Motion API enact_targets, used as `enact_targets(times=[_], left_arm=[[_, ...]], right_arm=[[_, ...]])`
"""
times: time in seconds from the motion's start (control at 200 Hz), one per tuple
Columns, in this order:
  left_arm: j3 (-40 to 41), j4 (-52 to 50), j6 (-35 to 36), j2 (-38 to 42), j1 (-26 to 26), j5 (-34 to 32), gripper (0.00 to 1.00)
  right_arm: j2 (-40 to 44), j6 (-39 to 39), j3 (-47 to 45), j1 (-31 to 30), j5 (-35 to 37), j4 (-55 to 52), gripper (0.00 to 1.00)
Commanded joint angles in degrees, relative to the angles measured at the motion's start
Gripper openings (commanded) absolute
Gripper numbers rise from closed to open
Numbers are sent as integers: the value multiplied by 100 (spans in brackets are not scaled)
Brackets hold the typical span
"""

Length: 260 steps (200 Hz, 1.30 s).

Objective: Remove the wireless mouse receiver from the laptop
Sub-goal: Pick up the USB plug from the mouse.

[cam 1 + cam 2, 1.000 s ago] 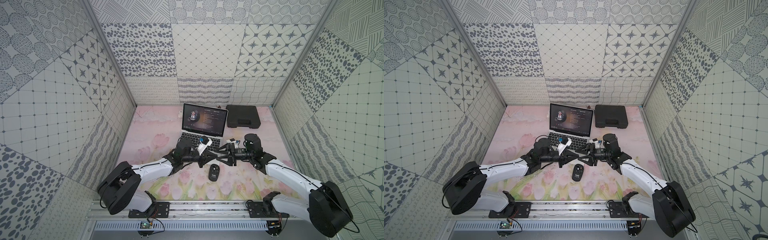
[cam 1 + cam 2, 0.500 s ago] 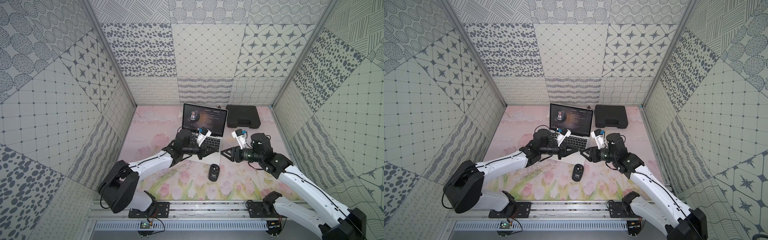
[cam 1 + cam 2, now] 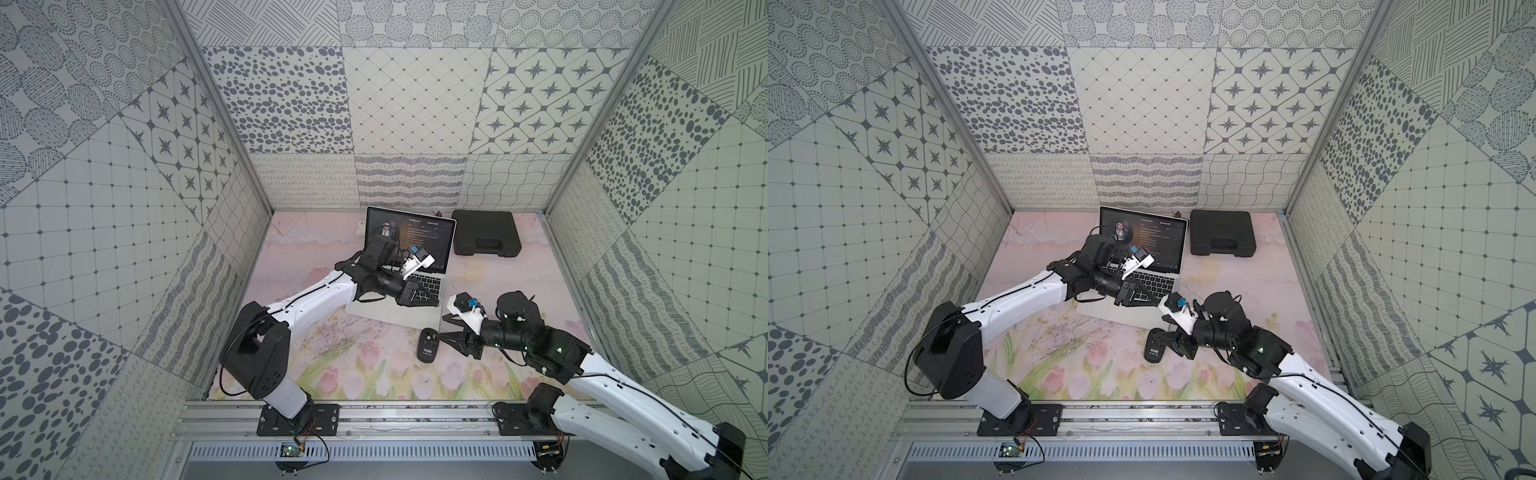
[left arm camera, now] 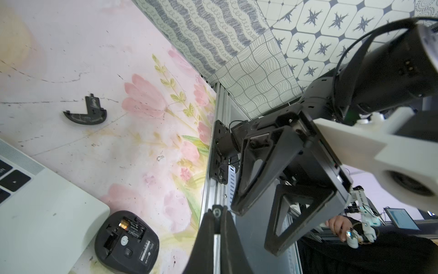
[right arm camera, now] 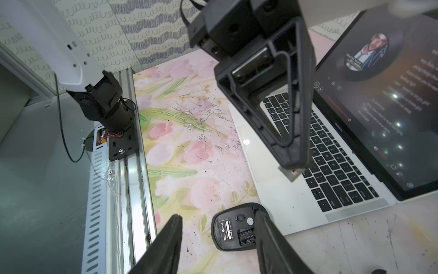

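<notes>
While the left gripper (image 5: 294, 163) is clamped tight, a small silver metal USB plug pokes out past its black fingertips. This is the tiny wireless mouse receiver (image 5: 293, 174), with its body hidden between the pads. The receiver is out of the port and held over the right front part of the slim silver laptop (image 3: 428, 241) with black keys, near the keyboard's edge. Whether the plug touches the deck: cannot tell. The laptop lid is open, and the dark screen shows a round portrait and text lines.

Opposite, the right gripper (image 3: 446, 331) has its jaws apart and grips nothing. It is raised well above the pink floral mat (image 3: 353, 370), just beside the laptop's front right corner, pointing toward the black oval mouse (image 3: 428, 345). In the right wrist view one finger overlaps the mouse's edge; it does not touch the mouse.

The mouse lies belly up just in front of the laptop, battery bay uncovered, a cell visible inside. In the left wrist view a curved black plastic cover piece (image 4: 86, 113) lies flat on the mat, apart from the mouse. A black rectangular plastic case (image 3: 486, 237) with a moulded handle lies flat beside the laptop's screen, at the back of the mat.
</notes>
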<state>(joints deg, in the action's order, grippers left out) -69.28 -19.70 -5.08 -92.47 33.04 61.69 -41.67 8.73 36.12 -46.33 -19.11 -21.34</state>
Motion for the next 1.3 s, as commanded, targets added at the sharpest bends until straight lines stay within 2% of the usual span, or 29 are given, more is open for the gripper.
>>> enact_targets(times=[0.0, 0.13, 0.36, 0.53, 0.77, 1.296], left_arm=[[-310, -2643, 1777, -42, -47, 1002, 0], [-411, -3220, 2422, -9, -52, 1197, 0], [-407, -3533, 2857, 9, -26, 1643, 0], [-407, -3512, 2929, 99, -35, 1846, 0], [-411, -3532, 2966, 67, -25, 1938, 0], [-393, -3420, 2847, -34, -24, 1969, 0]], right_arm=[[342, 873, -148, -95, 767, 412, 58], [586, 1100, -200, -122, 916, 578, 58], [597, 1236, -340, -360, 711, 1267, 54], [423, 1310, -381, -482, 345, 1453, 52], [246, 1201, -391, -709, 288, 1827, 50], [-69, 1328, -343, -1141, 650, 2117, 44]])
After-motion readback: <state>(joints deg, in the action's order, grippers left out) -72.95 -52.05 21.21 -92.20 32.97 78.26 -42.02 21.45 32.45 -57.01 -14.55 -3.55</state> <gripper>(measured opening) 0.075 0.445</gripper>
